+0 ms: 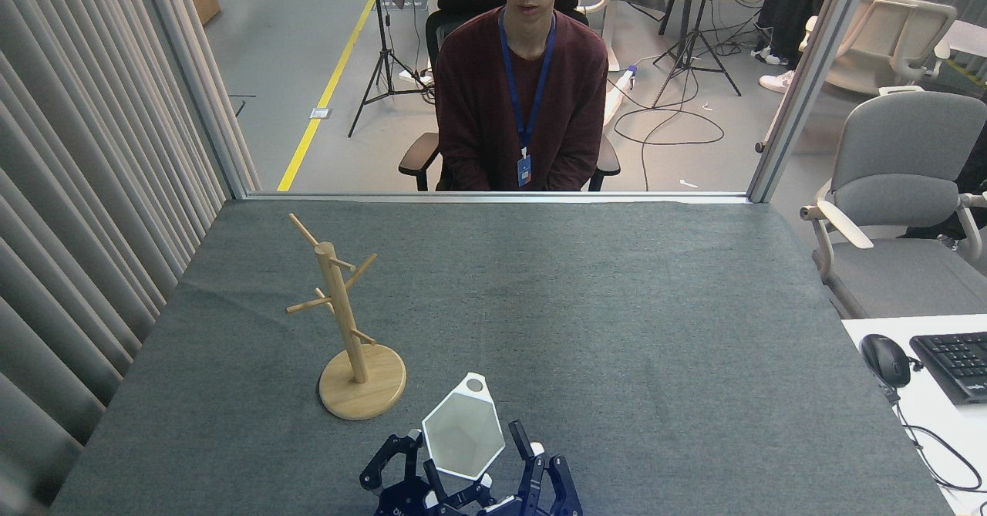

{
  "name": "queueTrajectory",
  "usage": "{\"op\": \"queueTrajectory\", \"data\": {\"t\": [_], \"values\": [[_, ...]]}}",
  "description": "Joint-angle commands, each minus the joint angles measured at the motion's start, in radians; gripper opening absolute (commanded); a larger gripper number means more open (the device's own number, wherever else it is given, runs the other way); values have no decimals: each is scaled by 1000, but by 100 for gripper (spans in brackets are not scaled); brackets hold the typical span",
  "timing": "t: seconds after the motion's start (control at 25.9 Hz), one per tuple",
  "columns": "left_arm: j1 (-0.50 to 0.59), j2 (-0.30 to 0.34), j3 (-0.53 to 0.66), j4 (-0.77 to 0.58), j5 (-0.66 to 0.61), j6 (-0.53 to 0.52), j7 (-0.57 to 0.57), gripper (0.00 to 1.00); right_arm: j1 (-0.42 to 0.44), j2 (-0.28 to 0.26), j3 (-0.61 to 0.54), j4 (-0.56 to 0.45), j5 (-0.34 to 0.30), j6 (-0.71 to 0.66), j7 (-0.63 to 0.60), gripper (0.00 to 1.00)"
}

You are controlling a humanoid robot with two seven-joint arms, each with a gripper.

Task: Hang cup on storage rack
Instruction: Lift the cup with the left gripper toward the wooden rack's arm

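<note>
Not yet hung. Cup (463, 443) held in the air over the near edge of the table (655, 308), mouth open toward the camera, tab with its hole (476, 383) at the far side of the rim. Just beside the base of the rack (347, 323), to its right and nearer, but apart from it. Rack upright on its disc base, pegs all bare, nothing on any of them.

Dark fingers on both sides of the cup: left gripper (393, 458) by the cup's left flank, right gripper (540, 454) by its right. Fingers spread in the right cluster, more of them dimly seen under the cup. Right claw open and merely flanking the cup. Cannot tell whether the left claw is clamped on the cup or merely flanking it; contact points hidden behind the cup and cut off by the bottom edge.

By judgement: midway through the task. Left to do: lift to peg height, carry left toward the rack, turn the cup so the hole faces a peg tip, thread it on, let go.
</note>
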Motion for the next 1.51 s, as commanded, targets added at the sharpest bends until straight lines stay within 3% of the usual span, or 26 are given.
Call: {"op": "queueTrajectory", "data": {"t": [0.0, 0.08, 0.19, 0.27, 0.39, 0.5, 0.58, 0.89, 1.12, 1.47], "values": [[2, 0, 0, 5, 0, 5, 0, 60, 6, -3, -12, -60, -13, 4, -12, 98], [2, -2, 0, 6, 0, 6, 0, 60, 4, -1, -40, -103, -71, 15, -13, 98], [2, -5, 0, 5, 1, 8, 0, 60, -8, 10, -173, -106, -255, 64, 3, 98], [2, -5, 2, 3, 0, 13, 0, 60, -23, 11, -279, -77, -334, 92, 36, 98], [5, -3, 9, -2, 1, 42, 1, 60, -27, -7, -346, 6, -312, 124, 126, 98], [11, 0, 18, -12, 4, 89, 1, 60, -14, -64, -356, 90, -140, 136, 134, 98], [12, 0, 31, -28, 4, 132, 1, 60, -11, -81, -368, 121, -76, 136, 134, 98], [-24, 1, 153, -23, -69, 402, -14, 59, -16, -87, -389, 130, -74, 135, 135, 98], [-123, -34, 374, 112, -232, 434, -16, 58, -28, -85, -388, 130, -73, 133, 137, 98], [-181, -37, 425, 169, -246, 450, -29, 57, -30, -88, -388, 131, -74, 132, 138, 98]]}}
